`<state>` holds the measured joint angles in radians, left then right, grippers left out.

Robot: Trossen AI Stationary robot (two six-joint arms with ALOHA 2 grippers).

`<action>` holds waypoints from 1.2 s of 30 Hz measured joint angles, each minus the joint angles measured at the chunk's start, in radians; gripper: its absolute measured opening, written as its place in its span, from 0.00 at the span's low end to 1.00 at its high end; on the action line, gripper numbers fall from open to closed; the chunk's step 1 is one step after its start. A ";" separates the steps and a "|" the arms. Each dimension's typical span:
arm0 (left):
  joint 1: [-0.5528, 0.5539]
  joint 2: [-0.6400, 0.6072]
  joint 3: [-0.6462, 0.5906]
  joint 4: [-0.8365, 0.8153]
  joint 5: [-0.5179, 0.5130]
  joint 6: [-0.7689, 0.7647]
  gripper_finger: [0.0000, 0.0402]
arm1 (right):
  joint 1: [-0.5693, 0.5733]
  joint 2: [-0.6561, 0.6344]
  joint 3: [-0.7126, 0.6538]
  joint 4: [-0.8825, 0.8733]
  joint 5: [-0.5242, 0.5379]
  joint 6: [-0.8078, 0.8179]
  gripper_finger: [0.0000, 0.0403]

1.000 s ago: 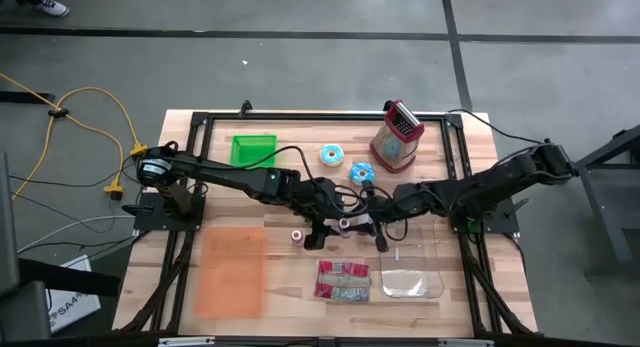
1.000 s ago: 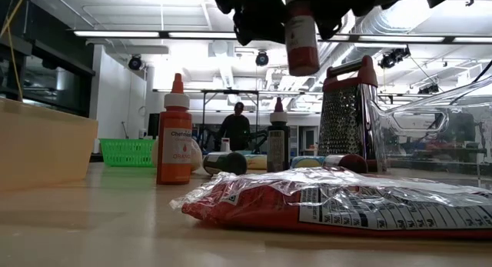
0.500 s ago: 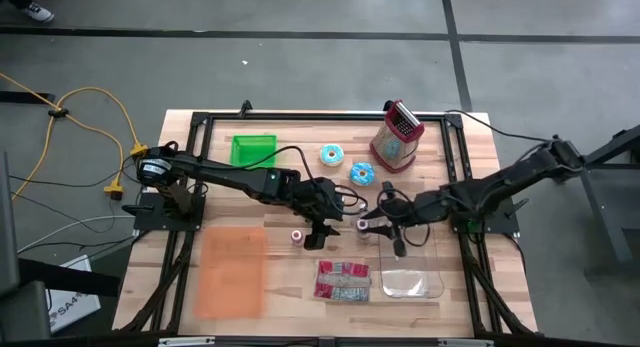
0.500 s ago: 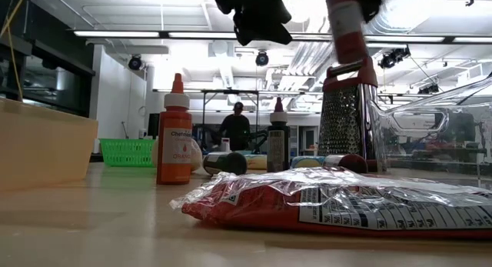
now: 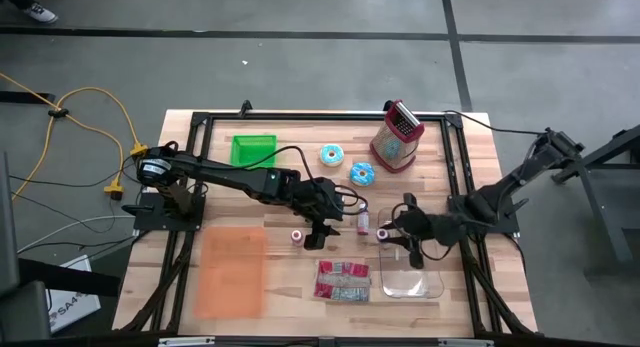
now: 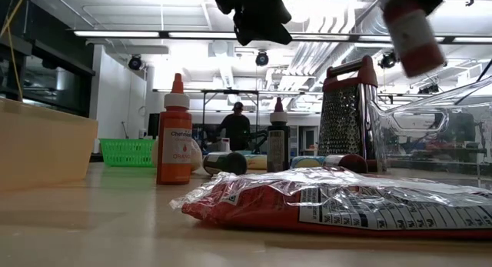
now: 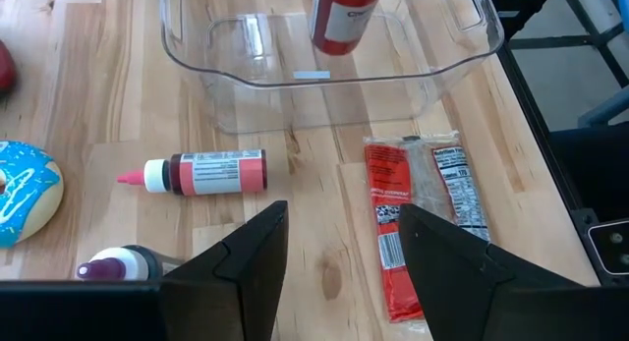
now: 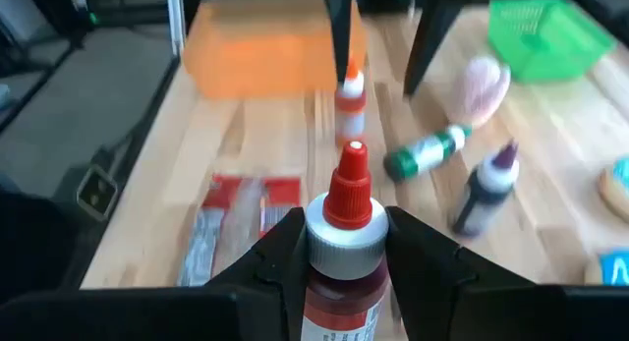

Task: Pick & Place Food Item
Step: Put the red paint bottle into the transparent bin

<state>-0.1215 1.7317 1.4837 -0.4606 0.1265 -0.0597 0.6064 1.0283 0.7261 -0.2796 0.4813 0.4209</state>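
Since a second ago, swung rightward with the red bottle (image 8: 339, 257), from frame centre to above the clear plastic bin (image 5: 412, 279) at lower right of the high view. Right gripper (image 8: 344, 245) jaws clamped on its round body. Left gripper (image 7: 339, 245) jaws parted, empty, over the wooden bench (image 5: 270, 297).

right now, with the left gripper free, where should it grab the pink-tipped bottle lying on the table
Take the pink-tipped bottle around its labelled middle, coming straight down from above. It lies flat on its side on the table, so its round body offers two free long sides for the fingers. The tapered tip looks too thin to hold. The left gripper hangs open just beside it.
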 joint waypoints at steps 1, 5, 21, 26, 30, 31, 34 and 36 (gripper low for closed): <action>0.000 0.000 0.000 0.000 0.000 0.000 0.47 | 0.017 0.000 0.000 -0.018 0.017 0.023 0.27; 0.000 0.000 0.000 0.000 0.000 0.000 0.47 | 0.083 0.000 0.000 -0.073 0.082 0.122 0.27; 0.000 0.000 0.000 0.001 0.000 0.000 0.47 | 0.336 0.008 -0.154 -0.181 0.504 0.622 0.27; 0.000 0.000 0.000 0.001 0.000 0.000 0.47 | 0.367 0.023 -0.229 -0.115 0.577 0.690 0.27; 0.000 0.000 0.000 0.001 0.000 0.000 0.47 | 0.366 0.055 -0.258 -0.059 0.593 0.693 0.27; 0.000 0.000 0.000 0.001 0.000 0.000 0.47 | 0.362 0.067 -0.262 -0.051 0.592 0.693 0.27; 0.000 0.000 0.000 0.001 0.000 0.000 0.47 | 0.347 0.103 -0.266 -0.024 0.595 0.693 0.27; 0.000 0.000 0.000 0.001 0.000 0.000 0.47 | 0.333 0.137 -0.266 -0.008 0.606 0.706 0.27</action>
<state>-0.1211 1.7321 1.4837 -0.4595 0.1265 -0.0600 0.9395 1.1654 0.4606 -0.2873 1.0869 1.1270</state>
